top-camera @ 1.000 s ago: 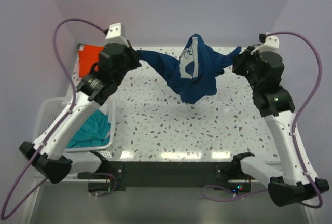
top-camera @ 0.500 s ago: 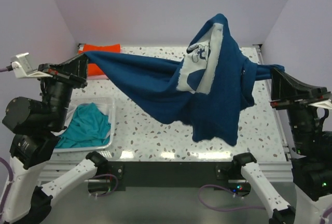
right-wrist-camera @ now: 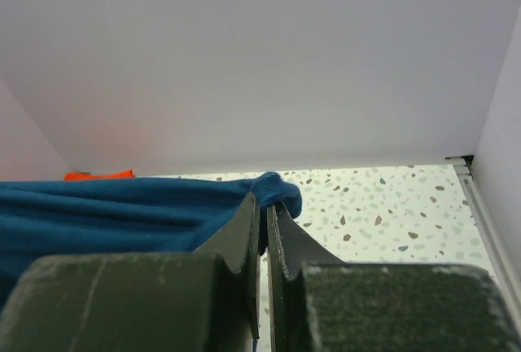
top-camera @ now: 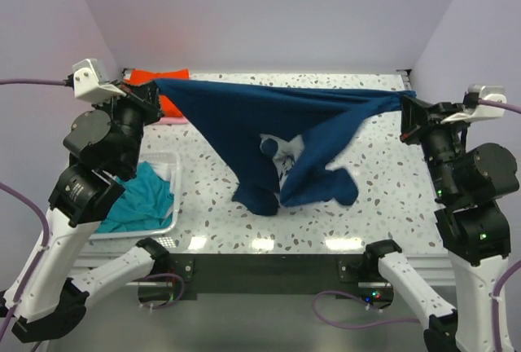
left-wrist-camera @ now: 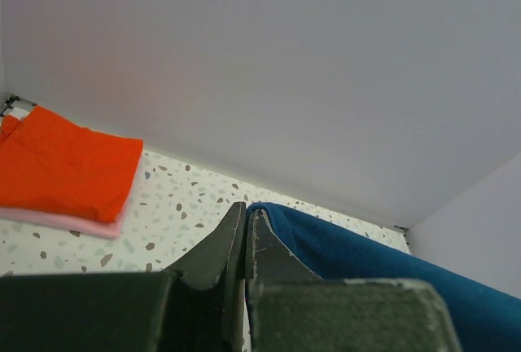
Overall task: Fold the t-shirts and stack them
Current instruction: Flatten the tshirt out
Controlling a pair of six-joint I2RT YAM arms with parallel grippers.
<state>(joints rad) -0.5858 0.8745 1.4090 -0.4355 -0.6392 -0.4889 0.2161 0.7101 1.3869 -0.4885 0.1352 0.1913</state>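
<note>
A navy t-shirt (top-camera: 244, 120) with a pale cartoon print (top-camera: 282, 156) hangs stretched in the air between both arms, its lower part sagging toward the speckled table. My left gripper (top-camera: 153, 85) is shut on its left corner (left-wrist-camera: 281, 226), high over the table's back left. On the right side my right gripper (top-camera: 404, 101) is shut on the other corner (right-wrist-camera: 277, 189). An orange-red t-shirt (top-camera: 167, 91) lies folded on a pink one (left-wrist-camera: 73, 222) at the back left corner. A teal t-shirt (top-camera: 138, 201) lies crumpled in the basket.
A white slatted basket (top-camera: 172, 169) stands at the table's left edge, under my left arm. Lilac walls close in the back and both sides. The table's raised rim (right-wrist-camera: 480, 213) runs along the right edge.
Both arms swung the navy t-shirt up and moved apart. The cloth now hangs stretched wide and flatter, with its print facing up over the table's middle.
</note>
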